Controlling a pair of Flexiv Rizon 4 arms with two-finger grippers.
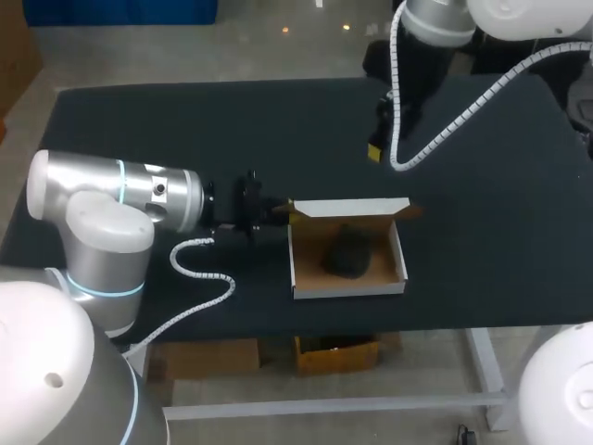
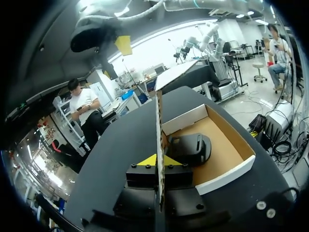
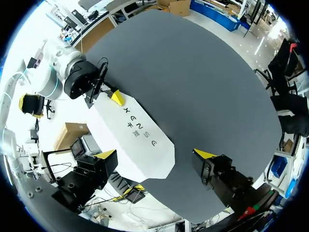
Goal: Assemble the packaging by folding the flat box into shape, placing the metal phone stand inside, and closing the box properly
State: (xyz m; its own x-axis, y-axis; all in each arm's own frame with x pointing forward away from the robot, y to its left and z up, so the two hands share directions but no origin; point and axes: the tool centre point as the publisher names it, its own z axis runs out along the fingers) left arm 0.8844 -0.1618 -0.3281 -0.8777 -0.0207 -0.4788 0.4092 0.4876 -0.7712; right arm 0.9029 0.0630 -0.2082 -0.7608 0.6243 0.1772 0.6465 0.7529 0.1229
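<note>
Now the left gripper (image 1: 274,211) is clenched on the left end of the upright lid (image 2: 158,121) of the white cardboard box (image 1: 347,289), which sits near the middle of the black table (image 1: 491,241). Inside it lies the dark metal phone stand (image 1: 348,252). Behind the box, the right gripper (image 3: 155,154) hangs above the table, fingers spread, holding nothing.

A line of dark letters (image 3: 139,127), with two small characters beside it, runs along the white outer face of the box (image 3: 145,154) lid.
</note>
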